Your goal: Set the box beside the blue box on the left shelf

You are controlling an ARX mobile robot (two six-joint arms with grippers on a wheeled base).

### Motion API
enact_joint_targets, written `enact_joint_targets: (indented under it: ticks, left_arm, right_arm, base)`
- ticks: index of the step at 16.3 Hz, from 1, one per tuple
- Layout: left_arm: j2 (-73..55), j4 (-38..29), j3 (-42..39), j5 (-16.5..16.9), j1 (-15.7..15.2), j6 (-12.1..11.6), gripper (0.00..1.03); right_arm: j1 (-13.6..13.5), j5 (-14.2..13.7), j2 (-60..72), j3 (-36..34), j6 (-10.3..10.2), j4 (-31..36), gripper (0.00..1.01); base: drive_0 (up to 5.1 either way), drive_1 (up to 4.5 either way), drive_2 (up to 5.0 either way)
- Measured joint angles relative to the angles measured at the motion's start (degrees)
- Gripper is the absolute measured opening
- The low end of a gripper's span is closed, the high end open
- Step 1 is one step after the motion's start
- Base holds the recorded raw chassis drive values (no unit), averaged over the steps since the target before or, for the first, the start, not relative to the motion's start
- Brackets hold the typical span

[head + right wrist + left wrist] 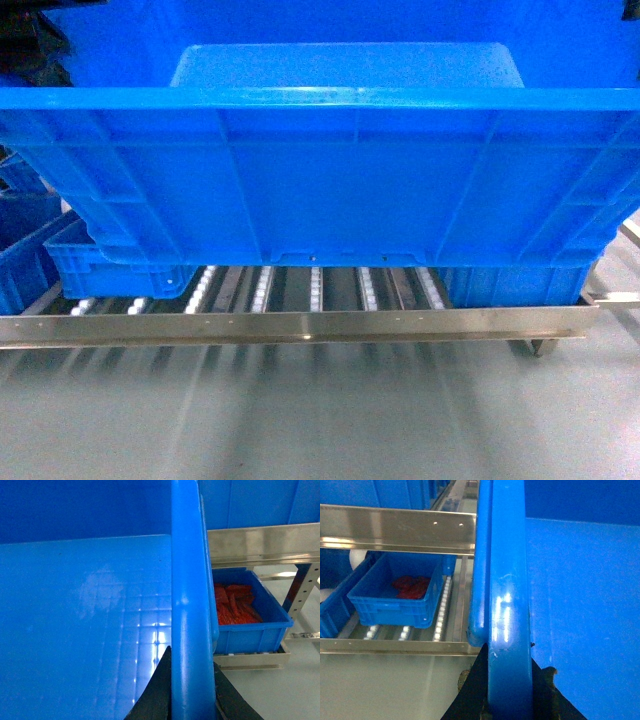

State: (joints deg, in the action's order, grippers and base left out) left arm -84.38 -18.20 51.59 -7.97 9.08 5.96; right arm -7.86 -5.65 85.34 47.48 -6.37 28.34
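Note:
The box [320,180], a large bright blue ribbed crate, fills most of the head view, and its inside looks empty. Its lower edge hangs over the roller rows [315,285] of the left shelf, just behind the shiny front rail [300,325]. Whether it rests on the rollers I cannot tell. My left gripper [509,690] is shut on the box's left rim [507,595]. My right gripper [192,690] is shut on its right rim [190,580]. A smaller blue box [395,597] with red parts inside sits on the rollers to the left. My left gripper shows in the head view.
Another small blue box [250,615] with red parts sits on the shelf to the right. An upper metal rail [395,530] crosses above the lower level. More blue crates [25,240] stand at the far left. Grey floor [320,420] lies in front of the rail.

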Motion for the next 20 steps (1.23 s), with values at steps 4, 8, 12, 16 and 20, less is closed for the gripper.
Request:
enact_joint_targets:
  ticks: [4,8,12,16,20]
  left_arm:
    - [0.0,0.3,-0.1,0.2,-0.8,0.0,0.08]
    - [0.2,-0.1,-0.1,0.0,-0.1,-0.1,0.08]
    - [0.2,0.0,-0.1,0.0,-0.1,-0.1,0.08]
    - [0.2,0.0,-0.1,0.0,-0.1,-0.1,0.08]
    - [0.2,-0.3,-0.1,0.0,-0.1,-0.1,0.08]
  right_arm:
    - [-0.8,-0.5,0.0,0.0,0.2,0.0,0.07]
    - [0.0,-0.1,0.0,0.0,0.0,0.0,0.07]
    - [0.0,0.0,0.0,0.0,0.0,0.0,0.07]
    - [0.0,0.0,0.0,0.0,0.0,0.0,0.07]
    - [0.0,0.0,0.0,0.0,0.0,0.3,0.07]
  base:
    - [-5.0,2.41,2.4]
    - [-5.0,2.41,2.4]
    - [-5.0,2.41,2.4]
    - [-5.0,2.41,2.4]
    - [-5.0,2.41,2.4]
